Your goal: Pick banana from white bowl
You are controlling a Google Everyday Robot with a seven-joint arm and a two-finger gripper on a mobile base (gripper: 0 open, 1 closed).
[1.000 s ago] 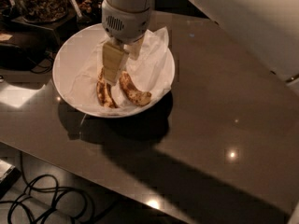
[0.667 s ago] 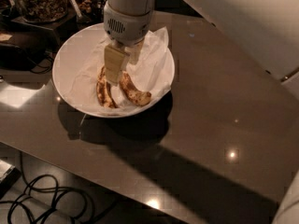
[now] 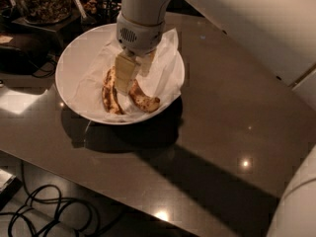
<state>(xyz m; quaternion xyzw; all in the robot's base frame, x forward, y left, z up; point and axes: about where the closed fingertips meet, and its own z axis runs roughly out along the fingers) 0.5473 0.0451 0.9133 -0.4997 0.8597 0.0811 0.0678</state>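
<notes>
Hardly anything has shifted over the last second: the white bowl [image 3: 69, 78] and both fruits lie where they lay, and my hand [image 3: 133, 81] has at most sunk a touch lower. It hangs from the white arm [image 3: 143, 4], which comes down from the top edge, and it points into the middle of the bowl, down at the crumpled paper [image 3: 165, 63] lining it. The hand is partly open, and it does not have hold of anything.

The banana [image 3: 144, 101], thick and yellow with brown speckles, lies on the paper in the near half of the bowl. It curves out from under the hand to a blunt end pointing right, toward the rim. Its upper end is hidden by the hand, so I cannot say if they touch. Just left of it lies the slimmer banana [image 3: 109, 98], darker and streaked. The two are close at their far ends and spread apart nearer the rim.

The bowl sits on the dark, glossy counter [image 3: 222, 132], toward its far left. Behind it, at the top left, stands a container [image 3: 39, 1] of brown pieces. Black cables [image 3: 44, 211] lie looped on the floor below the counter's near edge.
</notes>
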